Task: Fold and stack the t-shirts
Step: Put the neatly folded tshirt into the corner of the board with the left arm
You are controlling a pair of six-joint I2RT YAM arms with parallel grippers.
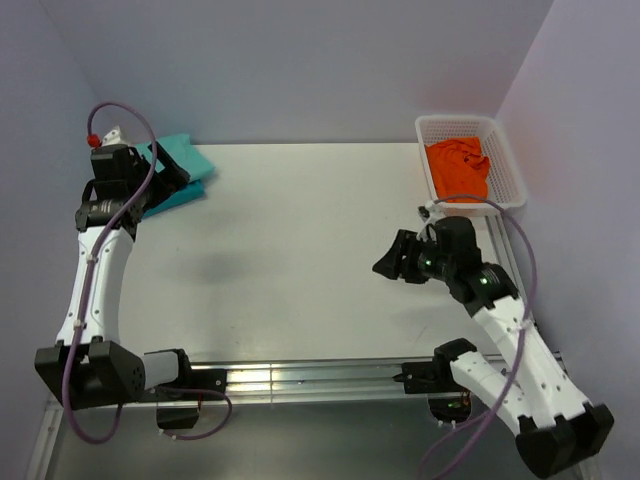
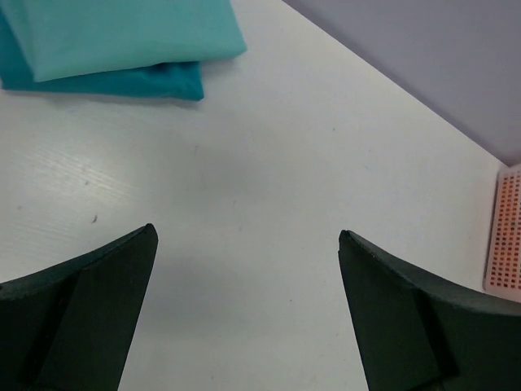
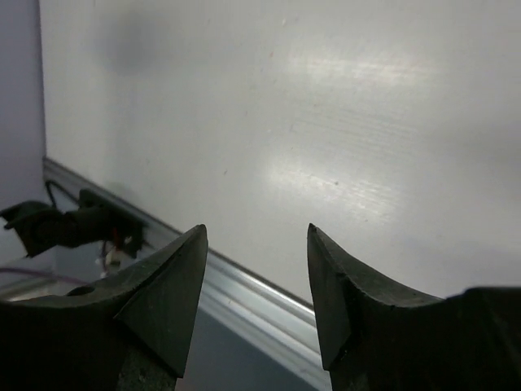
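Two folded t-shirts lie stacked at the far left of the table: the light mint-green one (image 1: 192,158) on top of the darker teal one (image 1: 182,196). Both show at the top left of the left wrist view, mint-green (image 2: 122,32) over teal (image 2: 122,81). A third t-shirt (image 1: 458,166), which looks orange-red here, lies crumpled in the white basket. My left gripper (image 1: 172,168) hovers at the stack's near left side, open and empty (image 2: 247,232). My right gripper (image 1: 390,263) hangs over the bare table at the right, open and empty (image 3: 256,228).
The white mesh basket (image 1: 508,165) stands at the far right corner; its edge shows in the left wrist view (image 2: 506,236). A metal rail (image 1: 300,378) runs along the near table edge and shows in the right wrist view (image 3: 260,301). Walls close in on three sides.
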